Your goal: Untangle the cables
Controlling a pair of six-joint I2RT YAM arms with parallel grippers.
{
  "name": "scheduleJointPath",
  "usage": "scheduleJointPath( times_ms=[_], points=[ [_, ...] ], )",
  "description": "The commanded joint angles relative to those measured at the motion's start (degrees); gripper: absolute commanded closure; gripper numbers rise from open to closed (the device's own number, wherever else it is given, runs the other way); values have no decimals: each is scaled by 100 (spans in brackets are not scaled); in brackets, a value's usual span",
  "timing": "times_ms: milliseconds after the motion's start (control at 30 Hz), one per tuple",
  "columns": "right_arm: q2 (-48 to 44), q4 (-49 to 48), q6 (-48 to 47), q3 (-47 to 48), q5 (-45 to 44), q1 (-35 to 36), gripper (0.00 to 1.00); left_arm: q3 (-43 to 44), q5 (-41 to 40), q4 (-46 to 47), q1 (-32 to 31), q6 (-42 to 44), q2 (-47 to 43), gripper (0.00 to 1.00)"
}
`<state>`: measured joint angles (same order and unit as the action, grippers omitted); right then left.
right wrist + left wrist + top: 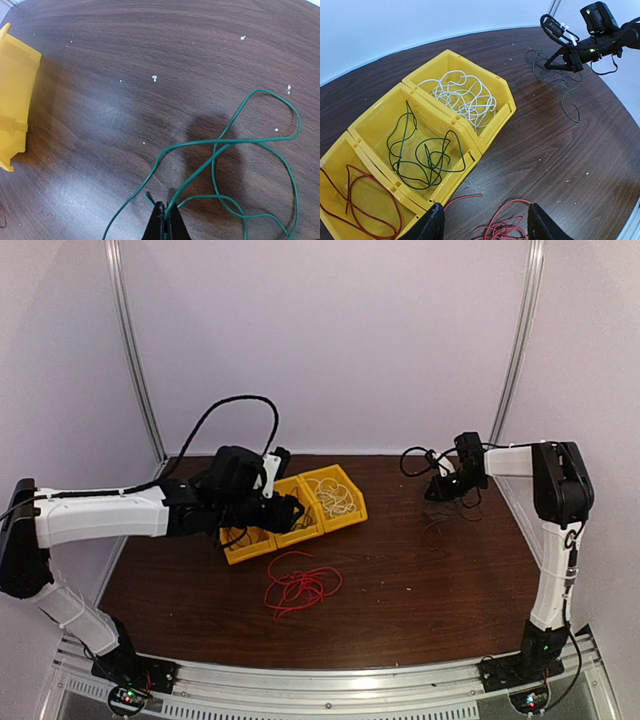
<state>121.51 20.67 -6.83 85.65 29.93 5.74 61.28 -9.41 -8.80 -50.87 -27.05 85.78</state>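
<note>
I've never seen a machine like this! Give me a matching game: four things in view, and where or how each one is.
Things:
1 white cable
2 larger red tangle
3 left pincer
4 right pincer

Places or states:
A shut on a green cable
B on the bare table
C open, empty
D inside a yellow bin

Pairs: 1-D, 2-B, 3-C, 4-A

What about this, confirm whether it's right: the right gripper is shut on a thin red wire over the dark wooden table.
Not right: the colour is wrong. The right gripper is shut on a thin green wire over the dark wooden table, as the right wrist view shows.
</note>
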Motion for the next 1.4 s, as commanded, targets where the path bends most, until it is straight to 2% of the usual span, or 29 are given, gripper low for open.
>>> scheduleJointPath(
  times_ms=[0, 133, 267, 367, 533, 700, 800, 1000, 1100, 1233, 1367],
  points=[
    [-744, 77, -71, -97, 104, 68, 100, -80, 8, 335, -45, -45, -142, 42],
    [-1818, 344, -278, -195, 391, 224, 100, -72, 143, 529, -45, 31, 110, 42],
    [-2753, 669, -303, 131, 618, 407, 100, 81, 225, 710, -41, 152, 368, 42],
    [-3190, 829, -292, 663, 832, 465, 100, 115, 407, 1083, -46, 331, 385, 41],
    [-3607, 937, -208, 1270, 1671, 620, 100, 275, 581, 1609, -139, 760, 391, 40],
    [-3700, 1371, -452, 1848, 2020, 1116, 100, 489, 575, 2063, -448, 1409, 455, 39],
    [-3705, 1411, -427, 2010, 2007, 1361, 100, 434, 436, 2173, -603, 1508, 395, 38],
    [-3589, 1409, -200, 2230, 2103, 1679, 100, -885, 287, 3631, -850, 1408, -208, 36],
    [-3599, 1389, -178, 2228, 2109, 1855, 100, -1193, 314, 4032, -871, 1247, -188, 36],
    [-3590, 1342, -170, 2226, 2052, 2058, 100, -1118, 574, 4471, -905, 1117, 195, 36],
    [-3522, 1407, -155, 2279, 2019, 2209, 100, -655, 69, 4618, -907, 775, 730, 36]
  ],
)
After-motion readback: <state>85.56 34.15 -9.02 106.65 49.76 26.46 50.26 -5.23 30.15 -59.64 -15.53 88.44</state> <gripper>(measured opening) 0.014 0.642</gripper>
